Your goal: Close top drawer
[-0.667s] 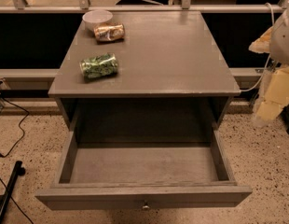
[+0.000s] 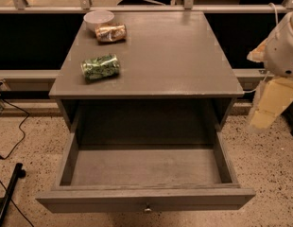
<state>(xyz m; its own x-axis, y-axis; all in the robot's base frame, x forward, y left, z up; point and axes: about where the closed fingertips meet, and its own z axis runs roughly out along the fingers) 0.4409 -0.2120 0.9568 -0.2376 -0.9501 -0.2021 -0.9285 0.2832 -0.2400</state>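
The top drawer (image 2: 146, 174) is a wide grey-brown wooden box, pulled far out of the cabinet toward the camera and empty inside. Its flat front panel (image 2: 90, 203) runs along the bottom of the view, with a small round metal knob (image 2: 147, 207) at centre. My gripper (image 2: 268, 109), with pale yellowish pads under a white arm housing (image 2: 286, 46), hangs at the right edge of the view. It is beside the cabinet's right side, above the floor, and touches nothing.
The cabinet top (image 2: 175, 56) carries a green can lying on its side (image 2: 100, 66), a brown snack bag (image 2: 110, 32) and a white bowl (image 2: 98, 18). A dark rail and glass wall stand behind. Cables (image 2: 14, 141) and a black leg (image 2: 9, 193) lie on the speckled floor at left.
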